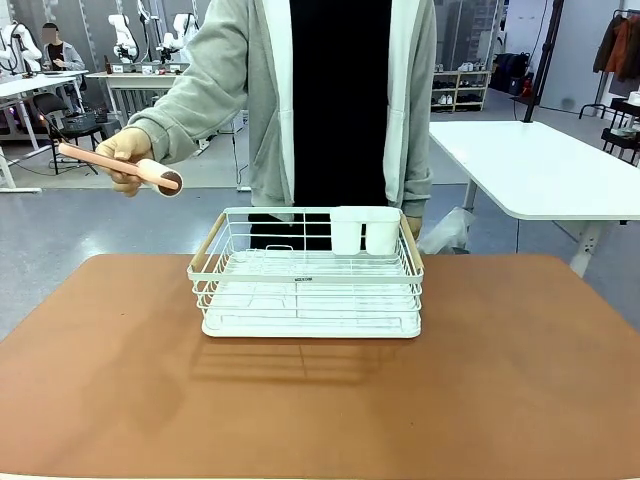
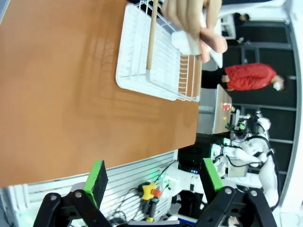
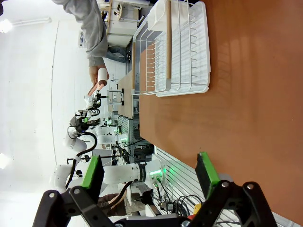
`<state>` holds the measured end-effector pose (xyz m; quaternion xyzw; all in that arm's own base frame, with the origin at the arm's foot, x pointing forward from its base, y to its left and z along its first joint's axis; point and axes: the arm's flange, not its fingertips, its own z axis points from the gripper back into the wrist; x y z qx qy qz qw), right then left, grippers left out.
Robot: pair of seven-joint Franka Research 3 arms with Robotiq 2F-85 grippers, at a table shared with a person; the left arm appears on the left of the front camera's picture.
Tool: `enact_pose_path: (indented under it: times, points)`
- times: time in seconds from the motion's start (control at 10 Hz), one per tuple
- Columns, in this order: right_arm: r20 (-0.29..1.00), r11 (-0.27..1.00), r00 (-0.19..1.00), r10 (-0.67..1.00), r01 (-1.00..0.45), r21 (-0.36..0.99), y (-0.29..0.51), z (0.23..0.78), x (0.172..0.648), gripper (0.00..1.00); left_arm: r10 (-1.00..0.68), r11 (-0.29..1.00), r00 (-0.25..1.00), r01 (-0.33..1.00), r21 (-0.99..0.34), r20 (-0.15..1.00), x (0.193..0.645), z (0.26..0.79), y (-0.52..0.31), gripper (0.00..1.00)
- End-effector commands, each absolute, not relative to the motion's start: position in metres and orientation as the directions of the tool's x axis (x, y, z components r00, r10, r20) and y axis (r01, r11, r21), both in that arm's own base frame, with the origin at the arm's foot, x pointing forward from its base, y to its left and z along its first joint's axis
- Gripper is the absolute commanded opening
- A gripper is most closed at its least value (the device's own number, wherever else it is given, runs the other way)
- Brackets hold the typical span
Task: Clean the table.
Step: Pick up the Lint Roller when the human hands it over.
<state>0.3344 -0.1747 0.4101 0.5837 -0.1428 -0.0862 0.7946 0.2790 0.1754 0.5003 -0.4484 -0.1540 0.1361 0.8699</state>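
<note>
Both claws are hovering off the near edge, left claw [image 2: 154, 178] and right claw [image 3: 149, 171] gaping wide and gripping nothing. The counter [image 1: 120, 380] is looking bare, with loads of room near and to both sides. A rack [image 1: 305, 275] is sitting far-middle. Past it a hand [image 1: 128, 152] is holding a pink tool [image 1: 120, 165] in the air, so I'm guessing the rack's what's left.

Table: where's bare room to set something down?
The table is bare left of the white dish rack, right of it, and along the strip between it and the near edge. The rack crowds the far middle; the person's hand holds a pink-handled tool beyond the far-left edge.
</note>
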Motion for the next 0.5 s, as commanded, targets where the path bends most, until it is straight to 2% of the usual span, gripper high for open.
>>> enact_pose_path:
  times: [0.0,0.4]
  points:
    - [0.130,0.287,0.941,-0.312,-0.037,0.957,-0.173,0.413,0.333,1.00,0.467,0.588,0.880,-0.231,-0.775,0.092,0.297,0.544,0.136,1.00]
    - [0.130,0.287,0.941,-0.312,-0.037,0.957,-0.173,0.413,0.333,1.00,0.559,0.591,0.821,-0.295,-0.751,0.117,0.354,0.544,0.045,1.00]
